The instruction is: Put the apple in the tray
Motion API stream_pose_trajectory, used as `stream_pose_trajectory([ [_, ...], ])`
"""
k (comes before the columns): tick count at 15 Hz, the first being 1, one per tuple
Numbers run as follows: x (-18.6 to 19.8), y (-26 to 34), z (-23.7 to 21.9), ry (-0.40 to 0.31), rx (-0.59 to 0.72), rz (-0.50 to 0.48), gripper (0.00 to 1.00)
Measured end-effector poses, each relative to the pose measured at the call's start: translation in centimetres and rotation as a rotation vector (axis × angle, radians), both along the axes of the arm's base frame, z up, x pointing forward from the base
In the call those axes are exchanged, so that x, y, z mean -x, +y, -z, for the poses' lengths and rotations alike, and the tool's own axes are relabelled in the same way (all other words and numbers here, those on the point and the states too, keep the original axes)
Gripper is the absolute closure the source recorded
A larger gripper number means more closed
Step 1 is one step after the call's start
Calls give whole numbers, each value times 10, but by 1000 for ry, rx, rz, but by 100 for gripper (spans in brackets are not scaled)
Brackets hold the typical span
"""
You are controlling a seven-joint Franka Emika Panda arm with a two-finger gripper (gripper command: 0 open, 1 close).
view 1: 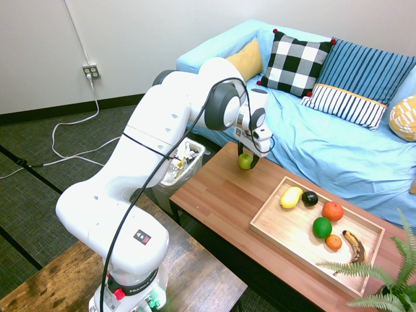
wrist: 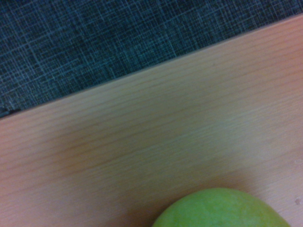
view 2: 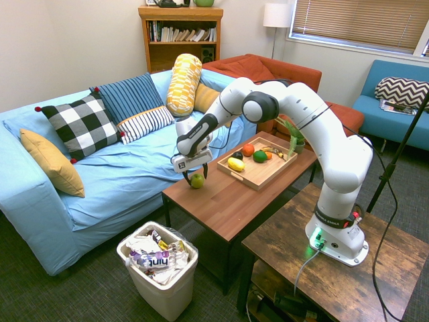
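The small yellow-green apple rests on the wooden coffee table near its corner by the sofa. My gripper is down over it, a finger on either side with a small gap, so it reads as open. The apple's rounded top shows in the wrist view, close over the table's wood. The light-wood tray lies at the table's other end, well apart from the apple. It holds a yellow fruit, a dark one, a deep-green one, two orange ones and a banana.
A white waste bin full of wrappers stands on the floor by the table's end nearest the apple. The blue sofa with cushions runs along the table's far side. A fern overhangs the tray's end.
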State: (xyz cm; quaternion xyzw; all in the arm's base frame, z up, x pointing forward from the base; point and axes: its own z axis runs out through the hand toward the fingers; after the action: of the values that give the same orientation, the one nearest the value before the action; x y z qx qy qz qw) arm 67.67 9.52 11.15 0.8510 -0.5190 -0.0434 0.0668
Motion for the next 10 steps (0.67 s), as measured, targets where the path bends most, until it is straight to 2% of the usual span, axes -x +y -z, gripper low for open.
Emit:
stream_pose_trajectory([
  [6, -1, -13, -7, 1, -45, 2, 100],
  [10, 0, -53, -59, -42, -46, 34, 100],
])
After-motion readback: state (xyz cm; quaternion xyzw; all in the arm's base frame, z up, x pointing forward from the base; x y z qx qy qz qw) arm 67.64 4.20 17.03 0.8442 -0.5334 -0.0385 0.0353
